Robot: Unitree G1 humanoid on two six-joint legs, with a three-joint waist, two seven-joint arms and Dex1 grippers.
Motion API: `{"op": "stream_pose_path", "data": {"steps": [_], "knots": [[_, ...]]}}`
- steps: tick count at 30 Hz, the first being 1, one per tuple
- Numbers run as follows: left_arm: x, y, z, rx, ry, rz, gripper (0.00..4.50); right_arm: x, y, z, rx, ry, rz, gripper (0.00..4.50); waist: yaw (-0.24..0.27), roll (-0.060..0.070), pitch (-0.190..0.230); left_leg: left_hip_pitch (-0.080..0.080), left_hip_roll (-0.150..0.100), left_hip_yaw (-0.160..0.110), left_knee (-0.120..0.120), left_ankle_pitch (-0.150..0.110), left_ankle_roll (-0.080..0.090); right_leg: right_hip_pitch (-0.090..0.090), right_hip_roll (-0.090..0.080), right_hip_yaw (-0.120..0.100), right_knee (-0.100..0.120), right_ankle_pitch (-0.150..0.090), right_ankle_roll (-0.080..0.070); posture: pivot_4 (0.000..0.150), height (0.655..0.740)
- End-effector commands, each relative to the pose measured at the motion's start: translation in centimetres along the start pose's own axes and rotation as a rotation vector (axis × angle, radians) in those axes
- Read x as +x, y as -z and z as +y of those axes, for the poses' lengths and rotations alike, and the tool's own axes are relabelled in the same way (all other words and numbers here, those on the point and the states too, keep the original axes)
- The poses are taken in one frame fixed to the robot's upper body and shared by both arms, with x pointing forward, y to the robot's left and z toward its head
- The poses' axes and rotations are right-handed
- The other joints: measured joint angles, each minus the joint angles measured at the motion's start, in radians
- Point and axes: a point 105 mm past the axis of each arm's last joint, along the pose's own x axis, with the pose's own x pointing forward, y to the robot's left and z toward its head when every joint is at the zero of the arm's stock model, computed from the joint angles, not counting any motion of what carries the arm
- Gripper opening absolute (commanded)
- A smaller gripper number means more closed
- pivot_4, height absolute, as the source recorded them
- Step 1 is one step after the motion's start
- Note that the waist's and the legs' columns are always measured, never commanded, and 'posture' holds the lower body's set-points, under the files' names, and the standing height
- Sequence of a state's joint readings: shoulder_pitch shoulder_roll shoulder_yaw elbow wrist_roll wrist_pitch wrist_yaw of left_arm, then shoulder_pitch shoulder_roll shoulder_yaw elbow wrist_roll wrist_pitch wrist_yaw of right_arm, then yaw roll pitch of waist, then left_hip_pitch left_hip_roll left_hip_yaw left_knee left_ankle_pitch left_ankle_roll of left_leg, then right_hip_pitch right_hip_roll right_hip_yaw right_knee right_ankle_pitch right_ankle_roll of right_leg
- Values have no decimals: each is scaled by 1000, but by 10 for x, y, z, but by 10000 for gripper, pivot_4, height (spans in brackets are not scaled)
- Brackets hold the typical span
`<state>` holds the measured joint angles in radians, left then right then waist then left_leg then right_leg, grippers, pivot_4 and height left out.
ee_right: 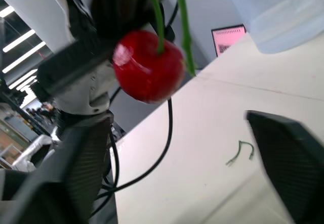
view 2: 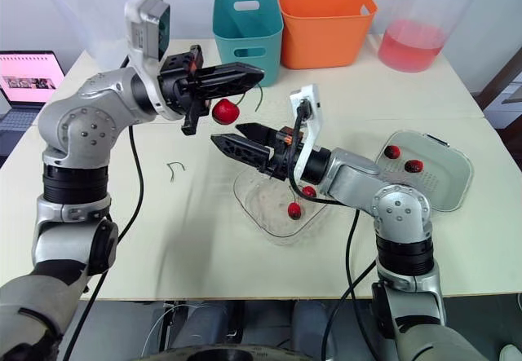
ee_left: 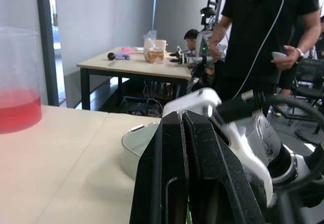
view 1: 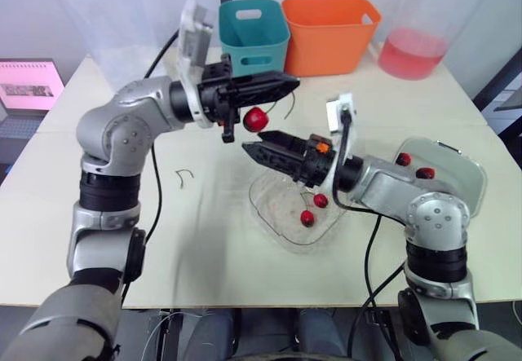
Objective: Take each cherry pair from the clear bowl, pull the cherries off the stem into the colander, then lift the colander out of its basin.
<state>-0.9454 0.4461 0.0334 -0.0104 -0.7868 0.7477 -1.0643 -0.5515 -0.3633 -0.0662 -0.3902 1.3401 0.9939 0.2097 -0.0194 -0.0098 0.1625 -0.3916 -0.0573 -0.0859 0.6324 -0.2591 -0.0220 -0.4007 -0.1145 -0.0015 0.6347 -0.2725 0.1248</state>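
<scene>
My left gripper [view 1: 290, 84] is shut on a green cherry stem [ee_right: 158, 11], held high over the table. One red cherry [view 1: 255, 119] hangs from that stem; a second stem strand beside it ends bare. My right gripper [view 1: 254, 143] is open just below the hanging cherry, its fingers [ee_right: 286, 155] on either side of the space under it. Below them lies the clear bowl [view 1: 269, 206] with two cherries [view 1: 320, 200] left in it. At the right, the colander [view 1: 457, 165] sits in its basin and holds two cherries [view 1: 425, 173].
A bare stem [view 1: 184, 177] lies on the table left of the bowl. A teal bin [view 1: 254, 31] and an orange bin [view 1: 330, 31] stand at the back, with a tub of pink liquid [view 1: 412, 51] to their right. A laptop [view 1: 31, 85] is at far left. A person [ee_left: 258, 37] stands beyond the table.
</scene>
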Motion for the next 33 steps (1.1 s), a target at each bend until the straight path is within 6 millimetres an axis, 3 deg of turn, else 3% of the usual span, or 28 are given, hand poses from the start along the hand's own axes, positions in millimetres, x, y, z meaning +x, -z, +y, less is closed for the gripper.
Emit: {"op": "stream_pose_path", "data": {"steps": [1, 19, 22, 27, 28, 33], "knots": [[-1, -11, -2, 54, 5, -21, 0, 3, -17, 13, -22, -48, -66, 44808, -1, 0, 0, 0, 0, 0, 0, 0, 0, 0, 0, 0, 0, 0, 0, 1500, 7400], [3, -8, -6, 37, 23, -28, 0, 13, -26, 11, 17, -37, -126, 44808, -1, 0, 0, 0, 0, 0, 0, 0, 0, 0, 0, 0, 0, 0, 0, 1500, 7400], [3, -8, -6, 36, 23, -28, 0, 14, -27, 10, 18, -31, -130, 37049, 0, 0, 0, 0, 0, 0, 0, 0, 0, 0, 0, 0, 0, 0, 0, 1500, 7400], [3, -8, -5, 38, 19, -28, 0, 13, -25, 11, 15, -35, -121, 12292, -1, 0, 0, 0, 0, 0, 0, 0, 0, 0, 0, 0, 0, 0, 0, 1500, 7400], [3, -8, -5, 39, 18, -28, 0, 13, -25, 10, 16, -34, -120, 9083, -1, 0, 0, 0, 0, 0, 0, 0, 0, 0, 0, 0, 0, 0, 0, 1500, 7400], [2, -10, -3, 47, 11, -26, 0, 11, -17, 8, 8, -19, -88, 9083, 0, 0, 0, 0, 0, 0, 0, 0, 0, -1, 0, 0, 0, 0, 0, 1500, 7400]]}}
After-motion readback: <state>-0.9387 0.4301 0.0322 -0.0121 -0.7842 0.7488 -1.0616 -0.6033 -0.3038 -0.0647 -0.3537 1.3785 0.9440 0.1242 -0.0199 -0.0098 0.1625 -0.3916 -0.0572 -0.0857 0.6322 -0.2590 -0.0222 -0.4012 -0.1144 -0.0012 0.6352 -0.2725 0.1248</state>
